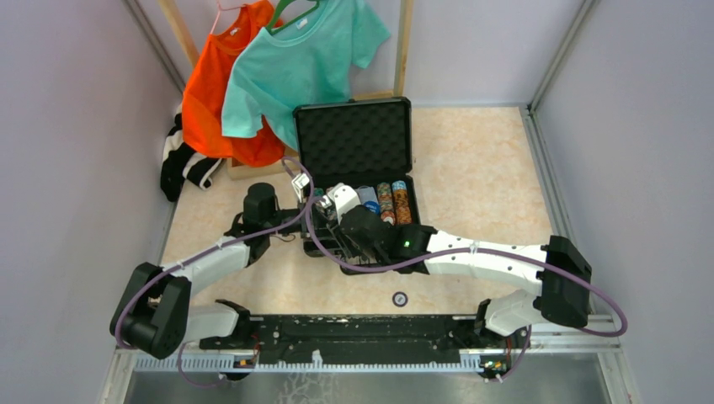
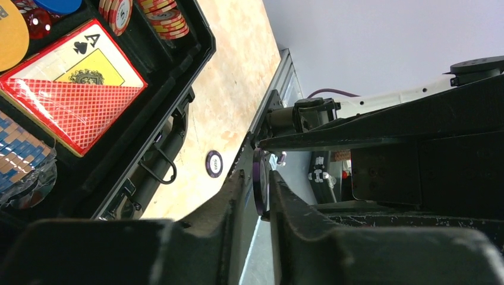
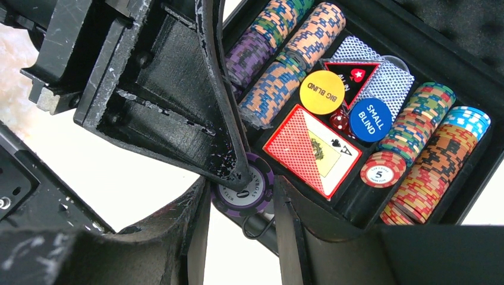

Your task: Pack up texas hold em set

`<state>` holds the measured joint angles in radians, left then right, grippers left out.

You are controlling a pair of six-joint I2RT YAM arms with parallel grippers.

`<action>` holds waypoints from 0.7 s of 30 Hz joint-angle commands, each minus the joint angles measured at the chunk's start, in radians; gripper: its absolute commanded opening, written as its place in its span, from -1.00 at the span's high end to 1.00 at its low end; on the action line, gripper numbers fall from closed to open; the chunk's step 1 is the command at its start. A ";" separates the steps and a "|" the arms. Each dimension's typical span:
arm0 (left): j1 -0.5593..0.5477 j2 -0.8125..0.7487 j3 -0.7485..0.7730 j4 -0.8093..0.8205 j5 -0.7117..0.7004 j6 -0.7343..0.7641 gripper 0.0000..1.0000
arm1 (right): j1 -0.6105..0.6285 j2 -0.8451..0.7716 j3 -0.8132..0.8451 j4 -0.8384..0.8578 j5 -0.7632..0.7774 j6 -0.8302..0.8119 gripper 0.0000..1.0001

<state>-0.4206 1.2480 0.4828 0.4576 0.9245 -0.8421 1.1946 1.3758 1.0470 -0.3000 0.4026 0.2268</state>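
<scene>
Right jaws pinch the purple chip (image 3: 246, 193) (left jaws flank it).

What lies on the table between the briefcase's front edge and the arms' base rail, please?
One loose purple chip lies there, clearest in the top external view.

Left end effector (image 2: 255, 185) meets right end effector (image 3: 242, 195).
</scene>
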 commanded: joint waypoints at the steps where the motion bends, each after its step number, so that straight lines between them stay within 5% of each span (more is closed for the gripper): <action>1: -0.018 0.004 0.001 0.012 0.053 0.004 0.58 | -0.021 -0.012 0.013 0.096 0.035 -0.006 0.23; 9: -0.021 0.006 -0.007 0.055 0.064 -0.027 1.00 | -0.021 -0.012 0.011 0.096 0.040 -0.004 0.23; 21: -0.021 0.009 -0.034 0.182 0.063 -0.074 1.00 | -0.021 -0.036 -0.016 0.092 0.062 -0.004 0.12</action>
<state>-0.4252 1.2606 0.4603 0.5457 0.9291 -0.8898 1.1927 1.3762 1.0447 -0.2989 0.4061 0.2245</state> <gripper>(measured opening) 0.038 0.411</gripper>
